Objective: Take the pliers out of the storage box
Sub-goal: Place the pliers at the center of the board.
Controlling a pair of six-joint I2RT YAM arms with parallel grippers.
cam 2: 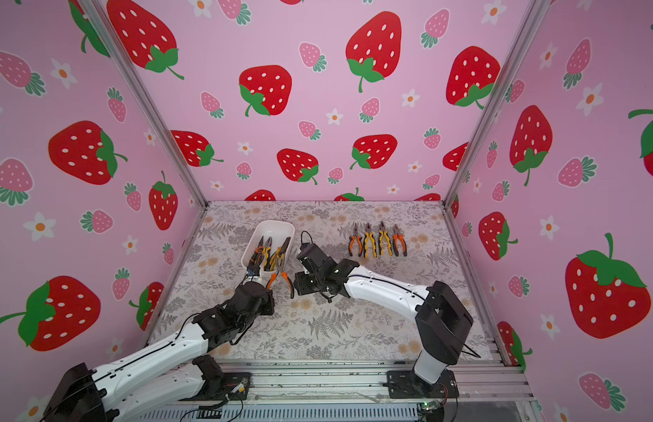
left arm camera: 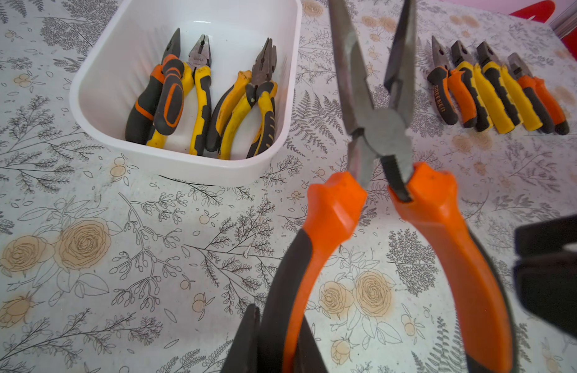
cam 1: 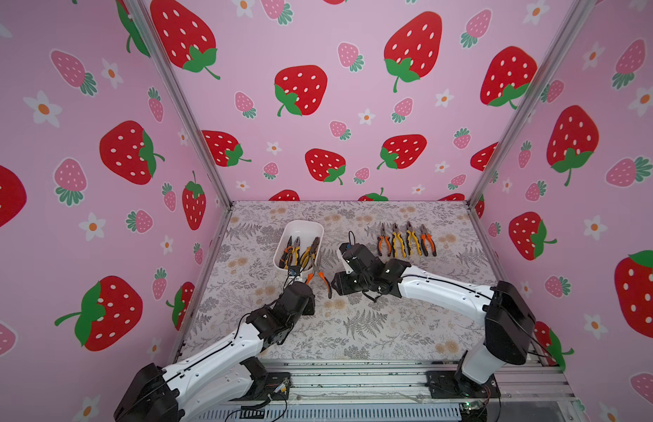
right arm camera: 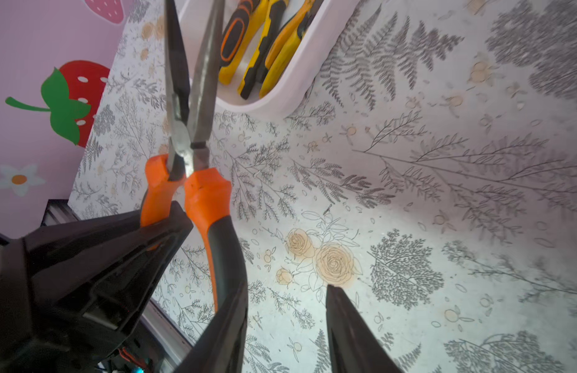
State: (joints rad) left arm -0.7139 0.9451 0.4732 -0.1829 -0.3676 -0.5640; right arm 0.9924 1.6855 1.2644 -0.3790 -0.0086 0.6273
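One orange-handled pliers (left arm camera: 380,129) is clamped in the left hand (left arm camera: 277,336), right hand (right arm camera: 285,290) open beside it.

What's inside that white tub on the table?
The storage box holds a heap of pliers: one orange-and-black pair, the rest yellow-and-black, seemingly four in all. They overlap, so the lower handles and the floor beneath them are hidden.

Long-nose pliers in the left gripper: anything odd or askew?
Yes. The long-nose pliers are splayed open, outside the storage box; the left gripper clamps only one handle, while the other juts toward the open right gripper.
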